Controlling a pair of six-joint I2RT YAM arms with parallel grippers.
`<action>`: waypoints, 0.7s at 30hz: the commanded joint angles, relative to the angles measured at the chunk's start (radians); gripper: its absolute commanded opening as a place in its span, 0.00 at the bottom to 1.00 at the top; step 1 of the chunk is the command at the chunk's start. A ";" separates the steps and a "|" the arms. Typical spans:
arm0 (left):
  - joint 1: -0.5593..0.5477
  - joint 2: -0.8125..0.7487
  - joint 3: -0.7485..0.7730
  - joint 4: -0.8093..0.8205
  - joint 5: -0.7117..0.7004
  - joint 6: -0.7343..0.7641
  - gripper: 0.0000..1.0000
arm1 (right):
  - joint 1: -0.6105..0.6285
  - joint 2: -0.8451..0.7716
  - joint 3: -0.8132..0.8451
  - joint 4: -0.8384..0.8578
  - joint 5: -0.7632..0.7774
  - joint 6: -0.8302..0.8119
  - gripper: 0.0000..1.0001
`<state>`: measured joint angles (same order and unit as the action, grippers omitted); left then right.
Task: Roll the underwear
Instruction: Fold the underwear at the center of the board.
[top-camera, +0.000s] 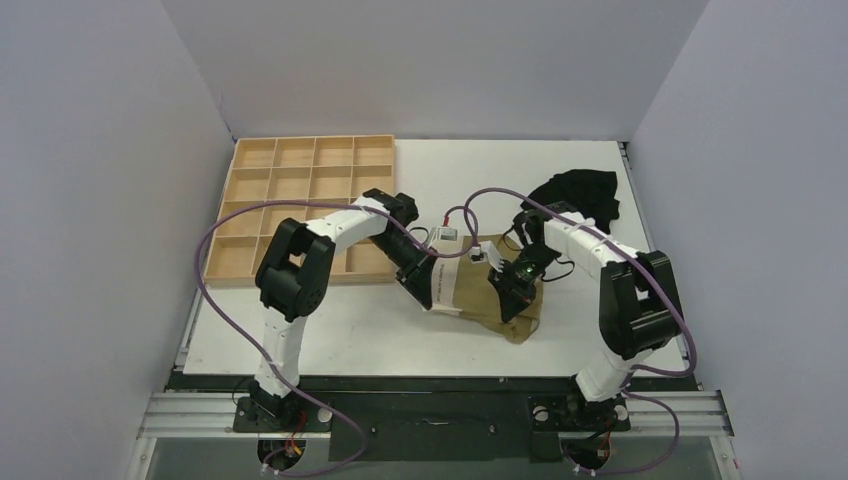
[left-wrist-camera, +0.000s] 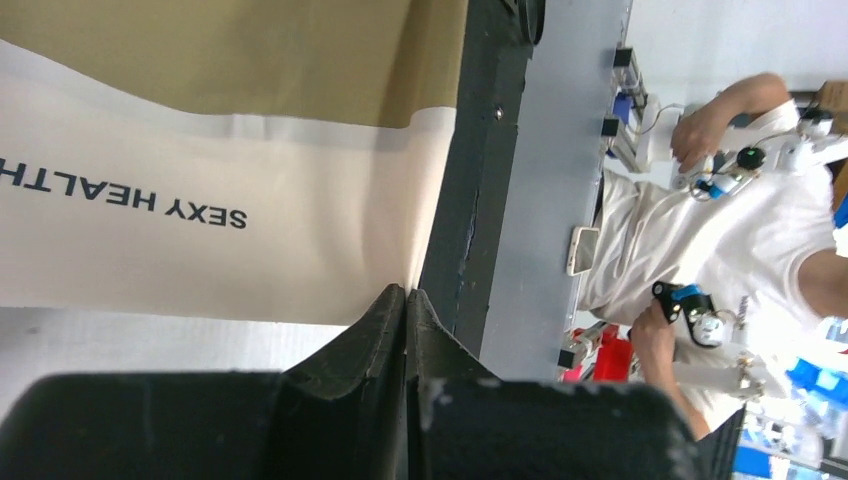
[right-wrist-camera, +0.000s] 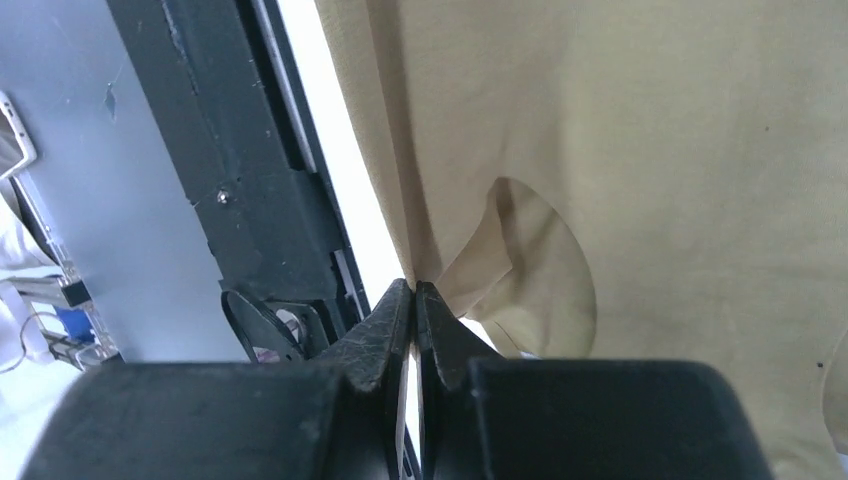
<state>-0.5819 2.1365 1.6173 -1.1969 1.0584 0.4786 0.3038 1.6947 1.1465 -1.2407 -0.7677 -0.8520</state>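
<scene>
The olive-khaki underwear (top-camera: 478, 282) lies in the middle of the table, its cream-white panel on the left. My left gripper (top-camera: 433, 298) is shut on the near corner of the cream panel; the left wrist view shows the panel (left-wrist-camera: 200, 250), printed with dark letters, running into the shut gripper (left-wrist-camera: 407, 296). My right gripper (top-camera: 507, 308) is shut on the near edge of the khaki fabric; in the right wrist view the fabric (right-wrist-camera: 680, 150) folds into the shut gripper (right-wrist-camera: 413, 290). Both grippers sit low near the table's front.
A wooden tray (top-camera: 315, 138) with several compartments stands at the back left, and the left arm reaches over its near right corner. A black garment (top-camera: 585, 192) lies at the back right. The table's black front rail (top-camera: 430, 380) is just in front of the underwear.
</scene>
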 joint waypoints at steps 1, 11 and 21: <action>-0.032 -0.128 -0.106 0.023 0.033 0.103 0.00 | 0.040 -0.069 0.007 -0.092 -0.009 -0.073 0.00; -0.092 -0.281 -0.300 0.163 0.014 0.079 0.00 | 0.149 -0.144 0.000 -0.158 0.027 -0.096 0.00; -0.010 -0.179 -0.164 0.119 0.067 0.026 0.00 | 0.103 -0.157 0.172 -0.164 0.185 -0.038 0.00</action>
<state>-0.6319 1.9114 1.3540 -1.0603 1.0966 0.5098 0.4358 1.5646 1.2072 -1.3888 -0.6807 -0.9131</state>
